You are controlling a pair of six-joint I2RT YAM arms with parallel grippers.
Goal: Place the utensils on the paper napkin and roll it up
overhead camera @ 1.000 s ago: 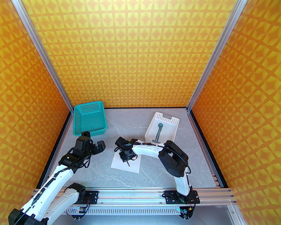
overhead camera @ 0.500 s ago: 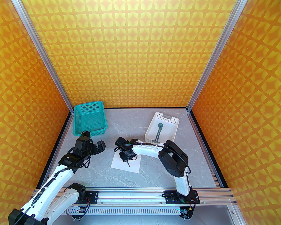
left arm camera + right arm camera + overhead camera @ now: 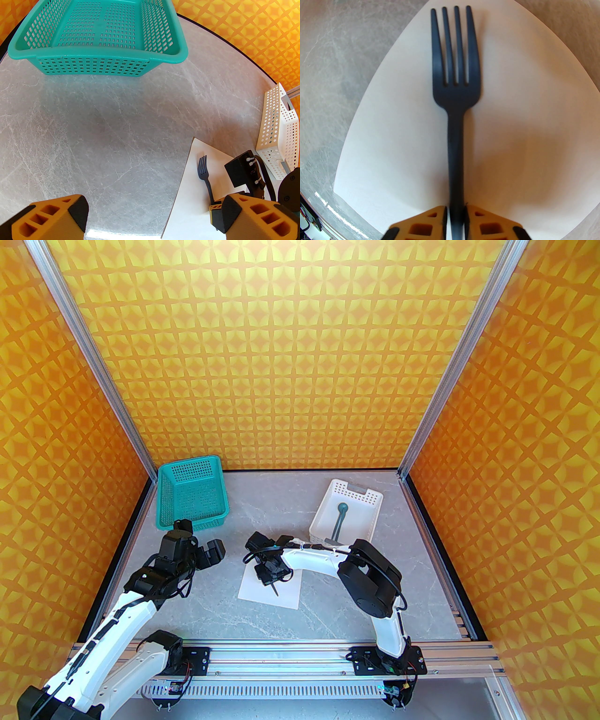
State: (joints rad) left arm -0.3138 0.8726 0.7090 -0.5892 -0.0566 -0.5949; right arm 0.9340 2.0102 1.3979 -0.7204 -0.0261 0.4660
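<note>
Right wrist | fork [image 3: 455, 93] handle inside right gripper [image 3: 455, 212], hold unclear | tines over paper napkin [image 3: 522, 117] | left gripper [image 3: 152, 211] spread

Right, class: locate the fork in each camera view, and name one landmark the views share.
Top external: fork just left of centre, poking out beneath the right pincer.
Left wrist: lower right, tines up-frame.
Right wrist: centre, handle between the fingers.
Shared landmark: white paper napkin beneath it.
</note>
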